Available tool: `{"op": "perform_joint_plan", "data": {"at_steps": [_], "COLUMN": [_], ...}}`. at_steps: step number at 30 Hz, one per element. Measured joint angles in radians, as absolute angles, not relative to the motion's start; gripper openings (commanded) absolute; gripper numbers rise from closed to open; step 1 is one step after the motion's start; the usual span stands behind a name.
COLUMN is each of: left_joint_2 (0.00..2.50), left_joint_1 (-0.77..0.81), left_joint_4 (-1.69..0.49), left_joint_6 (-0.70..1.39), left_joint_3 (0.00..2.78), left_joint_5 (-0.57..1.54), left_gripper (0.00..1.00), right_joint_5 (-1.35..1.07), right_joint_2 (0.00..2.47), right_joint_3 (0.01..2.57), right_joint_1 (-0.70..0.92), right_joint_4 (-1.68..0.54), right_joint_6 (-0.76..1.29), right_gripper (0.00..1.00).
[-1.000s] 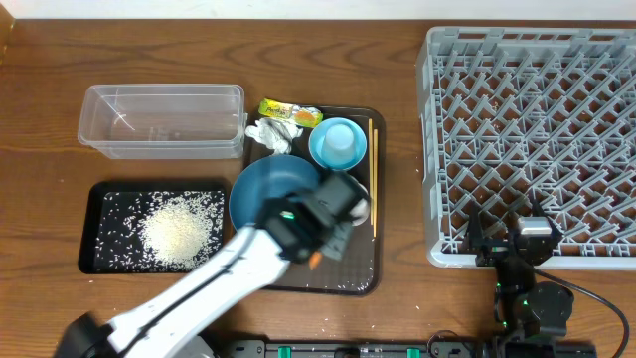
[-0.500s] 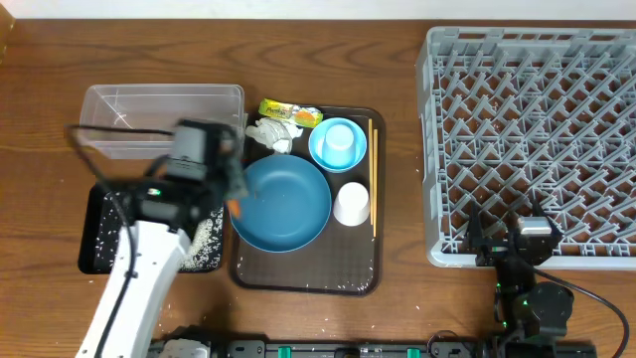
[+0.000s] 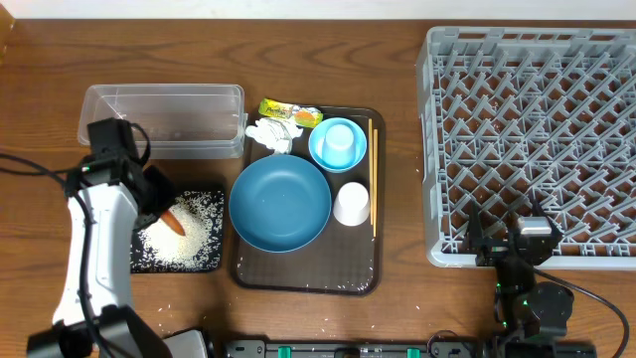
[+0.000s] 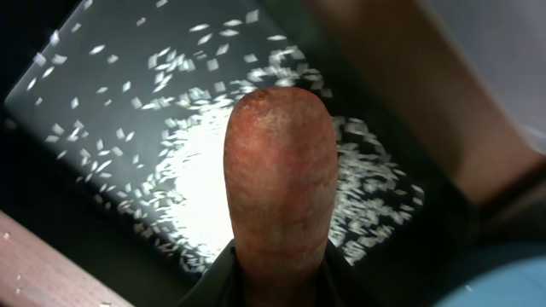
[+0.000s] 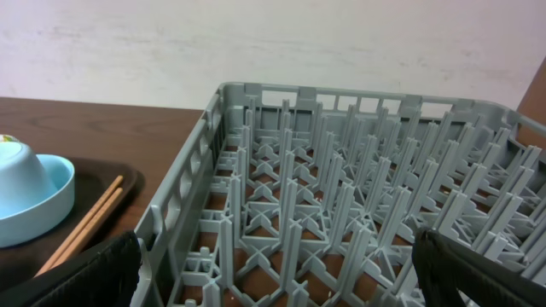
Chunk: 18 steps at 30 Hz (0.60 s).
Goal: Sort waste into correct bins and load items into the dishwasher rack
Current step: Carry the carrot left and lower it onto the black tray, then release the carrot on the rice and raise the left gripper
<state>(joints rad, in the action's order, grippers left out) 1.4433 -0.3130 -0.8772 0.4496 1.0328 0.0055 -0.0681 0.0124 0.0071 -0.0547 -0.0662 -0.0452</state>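
The orange carrot point(image 3: 175, 222) is clamped by the left gripper point(image 3: 159, 209), its long axis diagonal and its tip aimed at the rice pile point(image 3: 191, 231). The right gripper point(image 5: 281, 269) is held wide open and empty.

Setting: a robotics test bench arranged as a mock dish-clearing station.

Grounds: a left robot arm point(image 3: 94, 249) and a right robot arm point(image 3: 527, 288) stand at the near edge of a wood-grain table point(image 3: 397, 318), by a black rail with green fittings point(image 3: 318, 350). A bare white wall point(image 5: 256, 43) backs the table. A grey dishwasher rack point(image 3: 532, 129) sits directly on the tabletop. A brown serving tray point(image 3: 298, 273), a black tray point(image 3: 149, 261) and a clear tub point(image 3: 164, 119) are laid out alongside it.
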Motion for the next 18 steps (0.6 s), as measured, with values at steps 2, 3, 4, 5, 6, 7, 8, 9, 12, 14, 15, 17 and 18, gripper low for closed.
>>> {"op": "perform_joint_plan", "data": {"at_steps": [2,3,4,5,6,7,8,9,12,14,15,17,18], "left_joint_2": [1.464,1.475,1.485,1.493,1.499,1.505,1.512,1.518,1.538,1.551,1.556,1.565,1.569], "left_joint_1": [-0.334,-0.345,-0.354,-0.361,-0.366,-0.370,-0.373,-0.375,-0.377,-0.377,-0.377,-0.377,-0.377], "left_joint_4": [-0.881,-0.882,-0.883,-0.883,-0.883,-0.883,-0.884,-0.884,-0.884,-0.884,-0.884,-0.884,-0.884], "left_joint_6": [0.457,0.464,0.468,0.471,0.472,0.473,0.475,0.475,0.475,0.475,0.475,0.475,0.475], "left_joint_3": [1.033,1.033,1.033,1.033,1.033,1.033,1.033,1.033,1.033,1.033,1.033,1.033,1.033], "left_joint_5": [0.006,0.005,0.005,0.005,0.005,0.005,0.005,0.005,0.005,0.005,0.005,0.006,0.006], "left_gripper": [0.28,0.28,0.28,0.28,0.28,0.28,0.28,0.28,0.29,0.29,0.29,0.29,0.29], "right_joint_5": [-0.068,-0.068,-0.068,-0.068,-0.068,-0.068,-0.068,-0.068,-0.068,-0.068,-0.068,-0.068,-0.068], "right_joint_2": [0.012,0.012,0.012,0.012,0.012,0.012,0.012,0.012,0.012,0.012,0.012,0.012,0.012], "right_joint_3": [0.007,0.007,0.007,0.007,0.007,0.007,0.007,0.007,0.007,0.007,0.007,0.007,0.007], "right_joint_1": [-0.055,-0.055,-0.055,-0.055,-0.055,-0.055,-0.055,-0.055,-0.055,-0.055,-0.055,-0.055,-0.055], "right_joint_4": [-0.066,-0.066,-0.066,-0.066,-0.066,-0.066,-0.066,-0.066,-0.066,-0.066,-0.066,-0.066,-0.066], "right_joint_6": [-0.045,-0.045,-0.045,-0.045,-0.045,-0.045,-0.045,-0.045,-0.045,-0.045,-0.045,-0.045,-0.045], "right_gripper": [0.99,0.99,0.99,0.99,0.99,0.99,0.99,0.99,0.99,0.99,0.99,0.99,0.99]}}
